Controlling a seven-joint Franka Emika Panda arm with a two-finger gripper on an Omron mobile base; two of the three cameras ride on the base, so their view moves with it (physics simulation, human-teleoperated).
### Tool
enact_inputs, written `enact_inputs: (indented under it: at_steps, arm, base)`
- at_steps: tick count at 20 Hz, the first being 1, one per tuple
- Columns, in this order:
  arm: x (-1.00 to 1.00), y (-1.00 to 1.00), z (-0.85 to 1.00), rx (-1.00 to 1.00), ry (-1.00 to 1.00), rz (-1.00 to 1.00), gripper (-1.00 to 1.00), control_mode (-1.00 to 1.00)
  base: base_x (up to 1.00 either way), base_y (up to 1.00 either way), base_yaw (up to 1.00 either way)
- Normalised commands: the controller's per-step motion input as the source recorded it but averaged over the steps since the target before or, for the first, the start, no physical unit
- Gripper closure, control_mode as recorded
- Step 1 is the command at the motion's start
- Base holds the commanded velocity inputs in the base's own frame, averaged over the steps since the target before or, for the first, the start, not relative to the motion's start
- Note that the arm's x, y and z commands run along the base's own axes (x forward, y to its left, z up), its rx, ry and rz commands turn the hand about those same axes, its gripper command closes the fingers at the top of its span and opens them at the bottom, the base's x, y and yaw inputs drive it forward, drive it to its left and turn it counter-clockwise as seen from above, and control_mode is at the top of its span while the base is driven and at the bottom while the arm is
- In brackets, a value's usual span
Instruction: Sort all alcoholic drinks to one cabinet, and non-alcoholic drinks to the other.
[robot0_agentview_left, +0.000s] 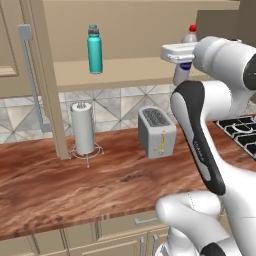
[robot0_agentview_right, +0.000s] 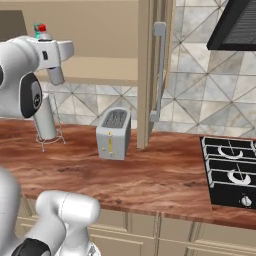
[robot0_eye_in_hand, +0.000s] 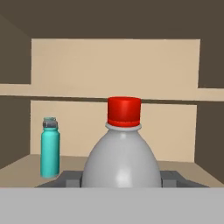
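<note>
Up in the left base view, the teal bottle (robot0_agentview_left: 94, 49) stands upright on the bottom shelf of the open cabinet (robot0_agentview_left: 125, 72), towards its left. Farther right, the small red-capped bottle (robot0_agentview_left: 189, 37) is held in the hand (robot0_agentview_left: 181, 60), in front of the shelf's edge, with the white arm covering most of it. Below, a paper towel holder (robot0_agentview_left: 83, 129) and a toaster (robot0_agentview_left: 156, 131) sit apart on the wooden surface (robot0_agentview_left: 75, 185).

From the right base view, the red cap of the small bottle (robot0_agentview_right: 42, 29) peeks above the arm at the cabinet opening, and the open cabinet door (robot0_agentview_right: 156, 70) hangs edge-on beside a stove (robot0_agentview_right: 232, 170).

Looking along the hand view, the small bottle (robot0_eye_in_hand: 122, 153) is held upright between the two dark fingertips (robot0_eye_in_hand: 70, 178), which sit against its body on either side; the hand is partly open around it. The teal bottle (robot0_eye_in_hand: 50, 147) stands to its left, farther back, well apart.
</note>
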Motion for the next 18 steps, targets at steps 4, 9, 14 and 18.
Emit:
enact_inputs:
  at_steps: [4,9,14,18]
  arm:
    - [0.52,0.00,0.00,0.00,0.00,0.00,1.00,-1.00]
    - [0.45,0.00,0.00,0.00,0.00,0.01,1.00,-1.00]
    - [0.42,0.00,0.00,0.00,0.00,0.02,1.00,-1.00]
    - [0.39,0.00,-0.02,0.00,0.00,0.02,1.00,-1.00]
  base:
    - [0.00,0.00,0.00]
    - [0.00,0.00,0.00]
    - [0.00,0.00,0.00]
    - [0.00,0.00,0.00]
